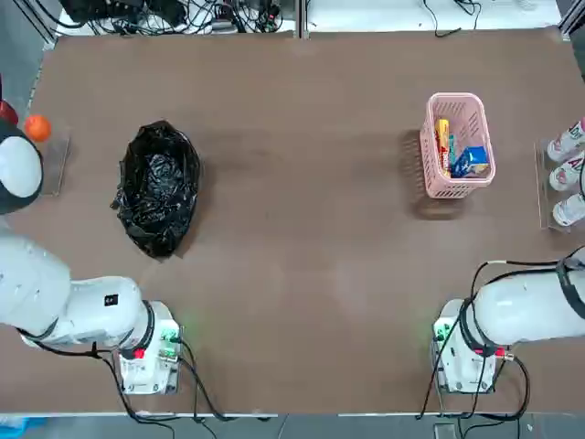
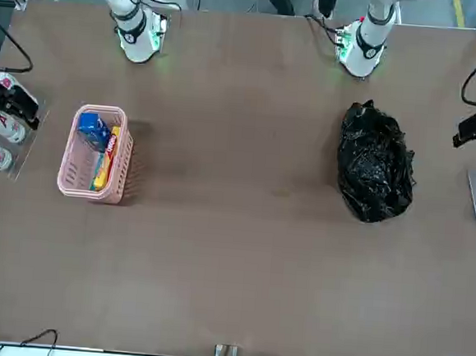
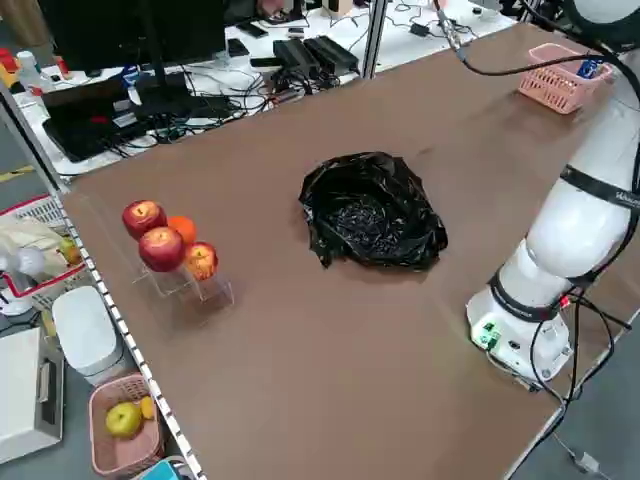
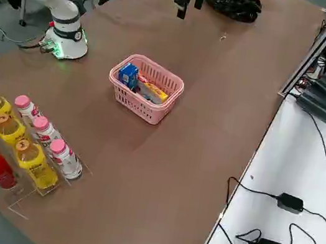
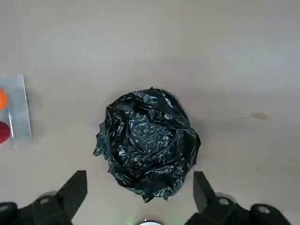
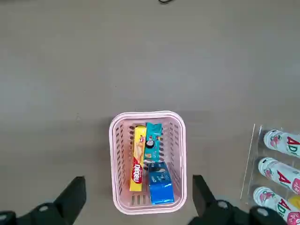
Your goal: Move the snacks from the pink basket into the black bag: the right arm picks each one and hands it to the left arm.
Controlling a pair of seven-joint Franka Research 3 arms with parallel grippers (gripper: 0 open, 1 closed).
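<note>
Snacks, 3 of them, are what I'm here for, and my right gripper (image 6: 139, 199) hangs over the desk (image 1: 302, 238) near their basket, jaws spread wide with nothing between them. Just beyond my fingertips sits the pink basket (image 6: 115, 164), and inside it lie the yellow packet (image 6: 138, 159), the teal packet (image 6: 153, 140) and the blue packet (image 6: 161, 183). The yellow one runs lengthwise alongside the other 2.

The step in hand, as I judge it, is the 1st pick, with all 3 still to move. I'd centre over 1 packet, turn my 2 fingers to straddle its narrow width, and go straight down inside the walls without catching the rim. The wrappers look soft, so I'd close gently and check that only 1 comes up.

Farther out, my left gripper (image 5: 140, 199) is near the black bag (image 1: 158, 189), open and holding nothing. It should meet me between basket and bag and grip a free end before I let go. The bag's thin, wrinkled mouth could snag a finger, so releasing above its middle seems wise. The white bottles (image 6: 280, 174) beside the basket should be left alone.
</note>
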